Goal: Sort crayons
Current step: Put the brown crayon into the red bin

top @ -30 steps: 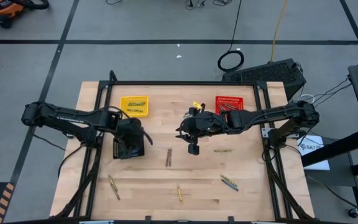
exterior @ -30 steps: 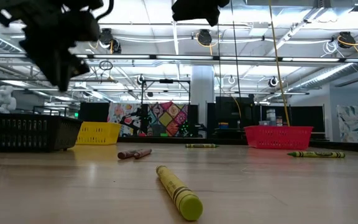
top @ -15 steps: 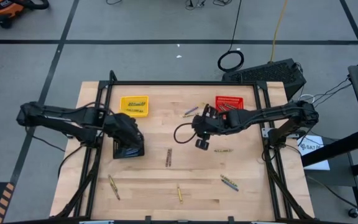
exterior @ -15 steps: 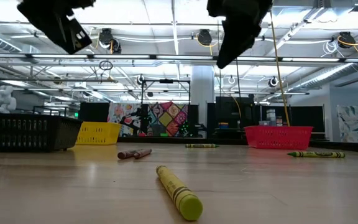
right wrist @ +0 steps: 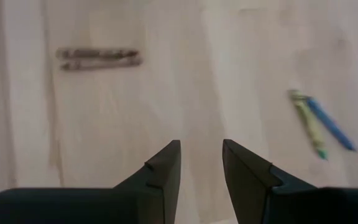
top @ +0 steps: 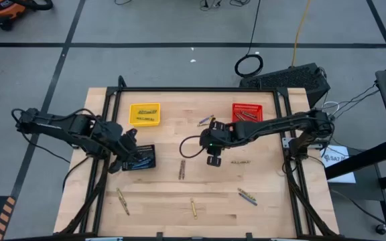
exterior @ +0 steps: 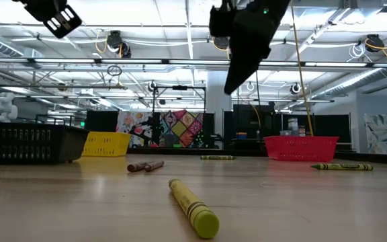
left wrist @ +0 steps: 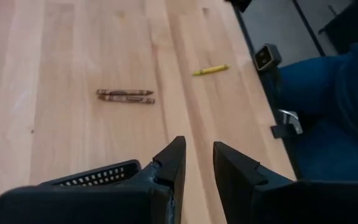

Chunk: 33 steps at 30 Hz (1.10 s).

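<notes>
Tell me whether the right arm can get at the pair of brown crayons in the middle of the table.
Probably yes. The right hand hangs open and empty above bare wood, just beside the brown crayons. Nothing lies between them, and the left hand is off by the black basket.

The pale wooden table (top: 179,194) is evenly and brightly lit from above; only soft, short shadows are cast. In the low view, long ceiling strip lights (exterior: 146,62) are seen glowing, and the near yellow-green paper-wrapped crayon (exterior: 193,207) is slightly softened. The right wrist view is blurred throughout; the left wrist view is sharper.
</notes>
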Each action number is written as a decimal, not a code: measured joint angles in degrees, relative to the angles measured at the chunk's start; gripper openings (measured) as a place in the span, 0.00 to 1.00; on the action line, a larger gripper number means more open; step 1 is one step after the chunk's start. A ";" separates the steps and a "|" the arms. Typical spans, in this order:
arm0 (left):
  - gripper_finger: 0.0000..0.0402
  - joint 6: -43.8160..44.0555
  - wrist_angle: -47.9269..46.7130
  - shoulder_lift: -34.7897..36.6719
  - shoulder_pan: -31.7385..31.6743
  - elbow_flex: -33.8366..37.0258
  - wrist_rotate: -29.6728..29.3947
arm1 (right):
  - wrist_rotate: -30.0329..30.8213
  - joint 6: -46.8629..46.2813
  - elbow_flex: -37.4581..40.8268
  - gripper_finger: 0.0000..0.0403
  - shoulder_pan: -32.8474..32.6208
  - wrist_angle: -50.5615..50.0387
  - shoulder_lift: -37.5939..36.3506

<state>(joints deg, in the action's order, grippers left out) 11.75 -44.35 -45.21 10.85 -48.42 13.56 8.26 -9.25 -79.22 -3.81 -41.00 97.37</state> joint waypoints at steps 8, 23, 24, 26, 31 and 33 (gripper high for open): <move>0.21 0.02 -1.88 0.15 1.29 0.00 -0.18 | -9.78 14.63 0.00 0.26 -0.01 9.26 6.08; 0.21 1.51 -1.63 0.13 1.27 0.00 -0.59 | -10.10 28.20 0.04 0.26 0.00 23.60 15.95; 0.21 1.49 -1.61 0.13 1.27 0.00 -0.59 | -10.10 28.61 0.04 0.26 0.00 23.71 15.99; 0.21 1.46 -1.62 0.13 1.27 0.00 -1.48 | -10.34 29.08 0.04 0.26 -0.07 24.94 15.99; 0.21 1.49 -1.63 0.13 1.25 0.00 -6.83 | -11.33 15.45 0.04 0.26 0.03 32.98 15.96; 0.21 2.19 -1.63 0.13 1.23 0.00 -9.07 | -11.33 3.62 0.04 0.26 0.13 35.67 15.92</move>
<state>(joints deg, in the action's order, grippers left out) 13.94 -45.98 -45.08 12.08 -48.42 4.49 -3.07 -5.63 -79.18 -3.69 -5.33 113.30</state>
